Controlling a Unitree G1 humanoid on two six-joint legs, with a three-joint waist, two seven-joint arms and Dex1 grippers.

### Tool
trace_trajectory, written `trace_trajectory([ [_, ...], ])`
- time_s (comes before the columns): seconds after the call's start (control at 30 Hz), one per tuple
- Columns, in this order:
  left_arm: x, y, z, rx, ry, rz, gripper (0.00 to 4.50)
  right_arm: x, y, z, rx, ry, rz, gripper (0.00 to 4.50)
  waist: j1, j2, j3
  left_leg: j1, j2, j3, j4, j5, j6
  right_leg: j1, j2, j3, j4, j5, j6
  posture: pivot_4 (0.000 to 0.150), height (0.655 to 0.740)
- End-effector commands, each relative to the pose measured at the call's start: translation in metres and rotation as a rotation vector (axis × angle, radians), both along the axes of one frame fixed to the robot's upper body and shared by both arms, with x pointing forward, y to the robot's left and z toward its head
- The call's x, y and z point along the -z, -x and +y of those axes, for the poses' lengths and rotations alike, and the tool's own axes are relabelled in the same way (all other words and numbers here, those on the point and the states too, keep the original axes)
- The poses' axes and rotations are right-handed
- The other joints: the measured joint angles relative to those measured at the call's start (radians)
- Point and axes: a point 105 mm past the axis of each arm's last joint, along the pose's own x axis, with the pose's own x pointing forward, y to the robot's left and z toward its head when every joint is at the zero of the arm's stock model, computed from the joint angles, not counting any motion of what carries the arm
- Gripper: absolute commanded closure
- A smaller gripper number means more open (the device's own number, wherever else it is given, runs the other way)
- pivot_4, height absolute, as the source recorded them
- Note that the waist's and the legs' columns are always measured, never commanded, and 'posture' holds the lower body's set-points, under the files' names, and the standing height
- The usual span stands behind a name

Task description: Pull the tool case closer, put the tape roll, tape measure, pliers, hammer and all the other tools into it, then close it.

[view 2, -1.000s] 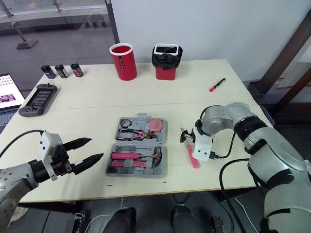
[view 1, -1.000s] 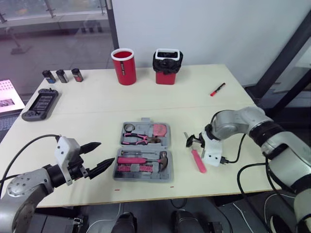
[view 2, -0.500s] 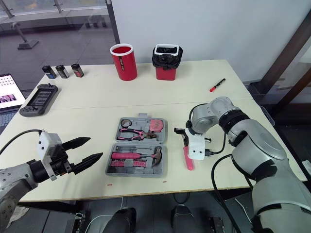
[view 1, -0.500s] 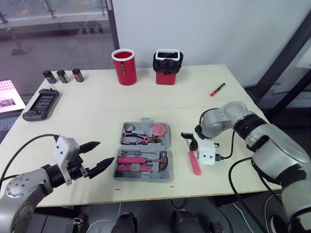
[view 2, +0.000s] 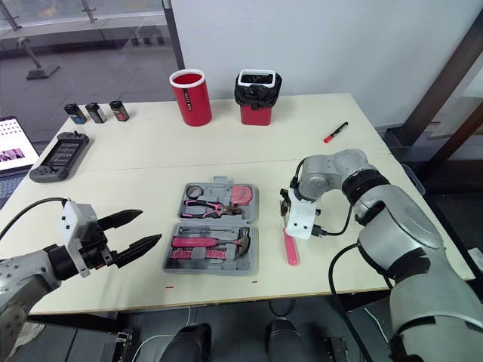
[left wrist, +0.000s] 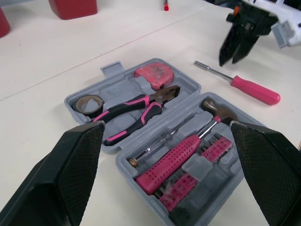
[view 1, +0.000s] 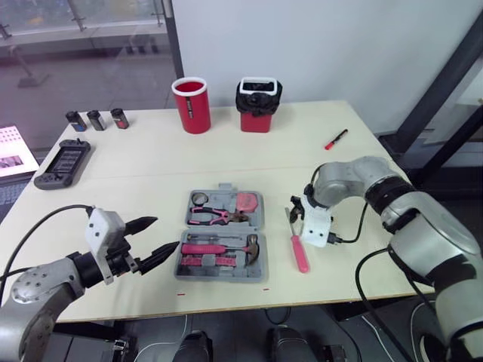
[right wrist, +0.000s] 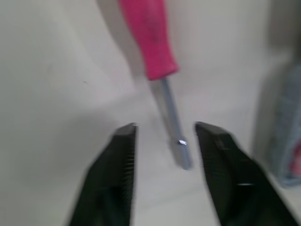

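Right gripper (right wrist: 164, 127) pointed down, jaws parted and empty, astride one pink-handled metal screwdriver (view 1: 299, 255); left gripper (view 1: 166, 232) hovered, jaws wide, empty, beside one grey plastic tool case (view 1: 225, 186).

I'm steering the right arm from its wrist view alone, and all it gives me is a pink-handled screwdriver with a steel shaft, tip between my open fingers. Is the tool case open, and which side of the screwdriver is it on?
Observer: Open, yes. The grey plastic tool case lies flat on the table with both halves facing up, on the robot's left of the pink-handled screwdriver. Your right gripper is at the screwdriver's far end, the shaft tip.
Operator: Is the other arm in my way over there?
Observer: The left gripper hangs open beside the case's left edge, on the side away from the screwdriver, and it holds nothing.
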Motion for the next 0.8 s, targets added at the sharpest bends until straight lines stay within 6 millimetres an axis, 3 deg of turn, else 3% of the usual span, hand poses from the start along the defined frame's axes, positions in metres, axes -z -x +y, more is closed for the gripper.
trace_trajectory([
  [0.03,-0.004,-0.001,0.001,0.007,-0.016,-0.016,0.0,0.005,0.009,0.001,-0.034,-0.011,0.015,1.71,0.0,0.0,0.0,0.001,0.0,0.0,0.0,0.0,0.0,0.002,0.0,0.0,0.0,0.0,0.0,0.15,0.74],
  [0.43,-0.004,-0.001,0.0,0.015,-0.024,-0.014,0.0,0.034,0.015,0.005,-0.022,0.041,0.038,1.71,-0.004,0.0,0.0,0.009,0.0,0.005,0.001,0.0,0.0,0.002,0.002,0.009,0.006,0.0,-0.001,0.15,0.74],
  [0.73,-0.004,-0.002,0.001,0.009,-0.024,-0.018,0.0,0.034,0.009,0.007,-0.021,0.07,0.04,1.71,-0.005,-0.002,-0.001,0.009,0.0,0.005,0.001,0.0,0.0,0.002,0.002,0.009,0.006,0.0,-0.001,0.15,0.74],
  [0.8,-0.004,-0.002,0.001,0.008,-0.024,-0.018,0.0,0.034,0.008,0.004,-0.015,0.089,0.045,2.24,-0.005,-0.002,-0.001,0.009,0.0,0.005,0.001,0.0,0.0,0.002,0.002,0.009,0.006,0.0,-0.001,0.15,0.74],
])
